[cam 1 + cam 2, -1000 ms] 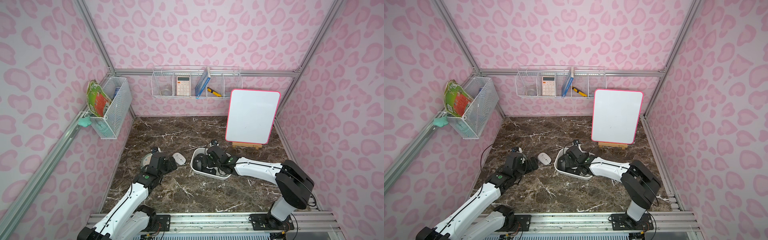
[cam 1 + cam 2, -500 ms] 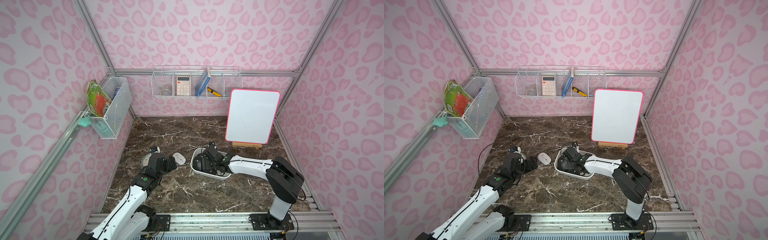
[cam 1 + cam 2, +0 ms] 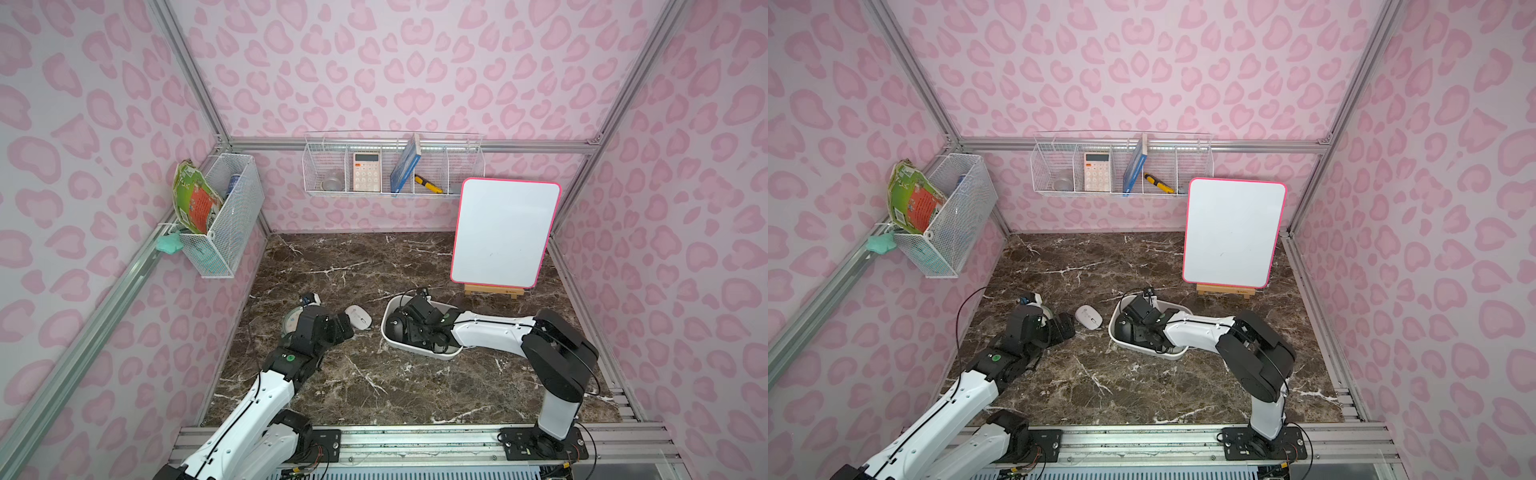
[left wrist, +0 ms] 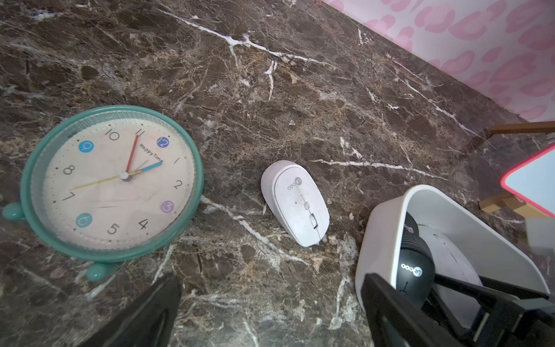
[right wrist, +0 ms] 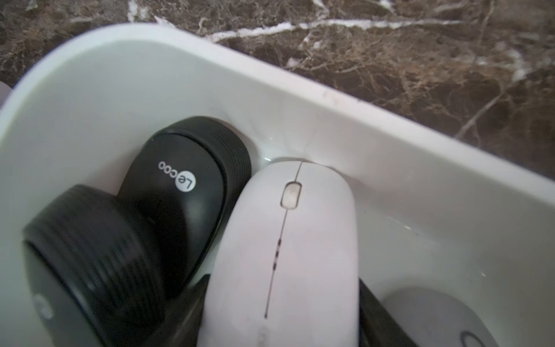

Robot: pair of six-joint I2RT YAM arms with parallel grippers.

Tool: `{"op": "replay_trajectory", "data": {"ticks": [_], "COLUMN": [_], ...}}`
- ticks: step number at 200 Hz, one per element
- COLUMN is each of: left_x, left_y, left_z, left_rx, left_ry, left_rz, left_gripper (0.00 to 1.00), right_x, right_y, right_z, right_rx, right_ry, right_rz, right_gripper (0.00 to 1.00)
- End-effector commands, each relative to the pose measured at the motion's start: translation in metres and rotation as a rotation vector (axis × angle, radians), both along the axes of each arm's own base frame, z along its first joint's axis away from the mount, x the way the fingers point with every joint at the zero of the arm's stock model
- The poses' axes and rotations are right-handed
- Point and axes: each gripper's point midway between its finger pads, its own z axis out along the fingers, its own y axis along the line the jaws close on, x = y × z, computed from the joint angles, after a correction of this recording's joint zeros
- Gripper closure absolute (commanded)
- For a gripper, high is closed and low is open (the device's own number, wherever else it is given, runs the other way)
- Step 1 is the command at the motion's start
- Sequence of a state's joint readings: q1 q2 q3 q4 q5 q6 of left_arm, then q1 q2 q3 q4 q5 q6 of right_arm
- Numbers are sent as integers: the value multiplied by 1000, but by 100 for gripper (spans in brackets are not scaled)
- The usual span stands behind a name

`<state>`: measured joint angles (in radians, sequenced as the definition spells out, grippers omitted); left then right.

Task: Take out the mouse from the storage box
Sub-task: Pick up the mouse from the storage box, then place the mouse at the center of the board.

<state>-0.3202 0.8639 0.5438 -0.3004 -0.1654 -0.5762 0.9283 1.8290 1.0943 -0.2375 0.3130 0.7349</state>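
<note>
Shallow white plastic storage box point(image 3: 415, 352): sitting near the middle of the brown marble desk point(image 3: 374, 386), holding a white oval computer mouse point(image 5: 288, 240) beside two black mice point(image 5: 180, 186).
Right fingers point(image 5: 378, 312): resting inside the box, clenching that white mouse.
Left fingers point(image 4: 144, 318): hanging spread, empty, near a teal round clock point(image 4: 114, 183).
Second white mouse point(image 4: 295, 202): lying on the desk left of the box.

Desk point(image 3: 374, 386) front: I am seeing open marble, freely passable.
Storage box point(image 3: 415, 351): I am finding a black mouse point(image 5: 186, 186) and a white mouse point(image 5: 288, 255) crowding it, leaving little slack.
Loose mouse point(image 3: 358, 317), clock point(image 4: 111, 183): blocking the box's left side.
Whiteboard point(image 3: 505, 232): closing off the back right.
</note>
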Motion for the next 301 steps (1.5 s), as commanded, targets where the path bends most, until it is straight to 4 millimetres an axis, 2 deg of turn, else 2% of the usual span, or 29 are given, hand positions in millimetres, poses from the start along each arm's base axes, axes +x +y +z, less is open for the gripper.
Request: {"op": "replay_trajectory", "data": {"ticks": [1,38,105,146,177,234,270,301], "left_x": [1,3,6,9,11,12,12,12], "left_y": [1,-2,-3,-7,-13,-21,-22,-24], "left_z": [-1,-3,-10,-15,-17,-17,-15,-16], "left_rx": [7,7,15,13,-3,-21,-24,-28], "left_ry": [4,15,34,52,59,65,65,76], "left_rz": [2,-5,-9,-27,-52,-87,-92,-97], "left_gripper": [1,1,1,1,1,1,1,1], "right_x": [2,3,0,-7,-9,-7,-3,-3], "right_y": [-3,-3,-11,-29,-66,-142,-178,-203], "right_z": [11,26,47,82,100,104,91,64], "right_rx": [-18,-11,24,82,116,140,155,179], "right_ry": [-38,-74,-109,-159,-186,-235,-223,-182], "right_rz": [-8,-1,-7,-18,-76,-207,-270,-323], "right_gripper": [45,55,57,57,58,59,59,59]}}
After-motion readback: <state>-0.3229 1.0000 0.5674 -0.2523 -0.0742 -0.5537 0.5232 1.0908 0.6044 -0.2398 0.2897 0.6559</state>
